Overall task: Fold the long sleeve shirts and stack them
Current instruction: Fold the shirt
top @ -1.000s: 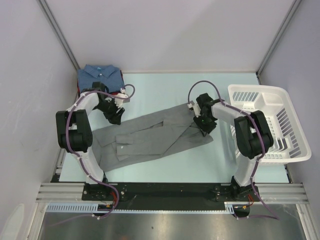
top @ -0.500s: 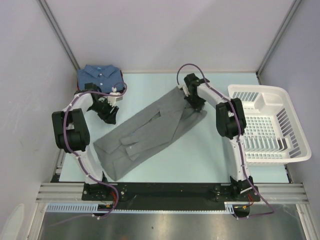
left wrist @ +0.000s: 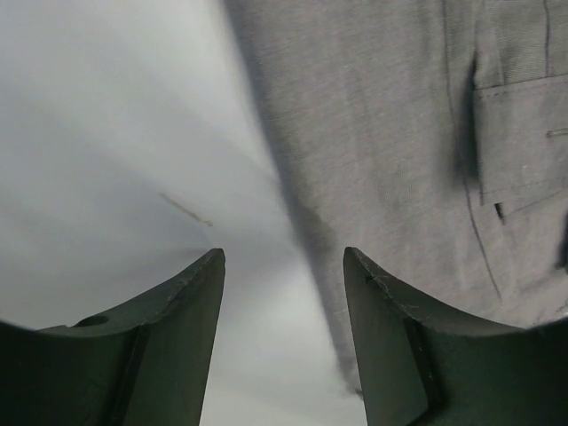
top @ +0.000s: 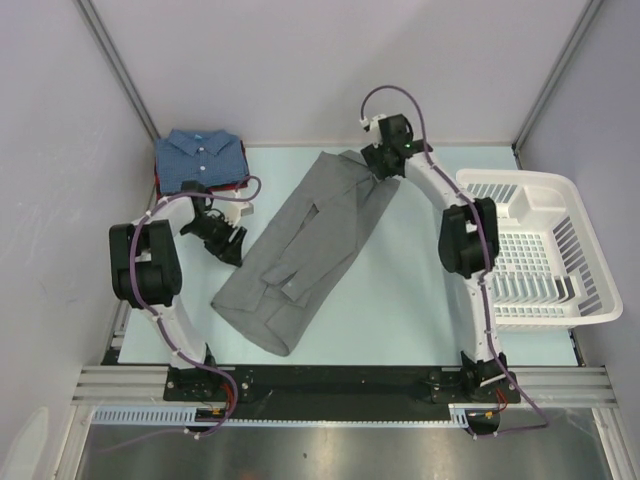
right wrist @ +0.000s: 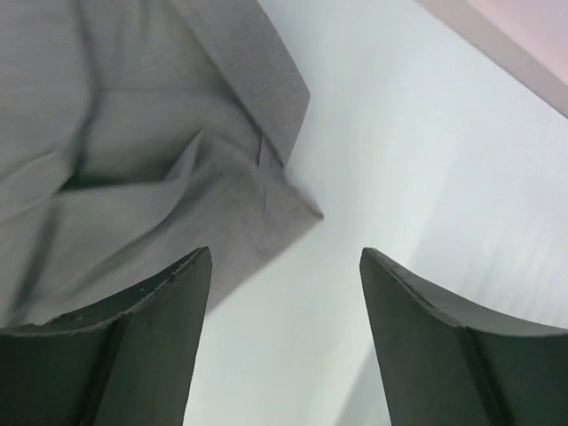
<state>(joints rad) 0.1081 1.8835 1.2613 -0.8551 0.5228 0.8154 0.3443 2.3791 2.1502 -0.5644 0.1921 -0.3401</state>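
The mid-grey shirt (top: 305,240) lies flat and diagonal across the table, collar end at the back by the right gripper, hem at the front left. The blue shirt (top: 200,158) sits folded at the back left on a dark red shirt whose edge (top: 160,186) just shows. My left gripper (top: 228,243) is open beside the grey shirt's left edge; its wrist view shows the cloth (left wrist: 417,133) to the right of the empty jaws. My right gripper (top: 378,165) is open at the collar end; its wrist view shows a grey corner (right wrist: 275,200) ahead of the empty jaws.
A white slatted basket (top: 575,240) stands at the right edge of the table. Pale walls close in the back and both sides. The black rail (top: 340,380) with the arm bases runs along the front.
The grey shirt has swung from lying nearly crosswise to a steep diagonal, its collar end carried to the back. The right gripper moved back with it; the left gripper shifted slightly toward the front.
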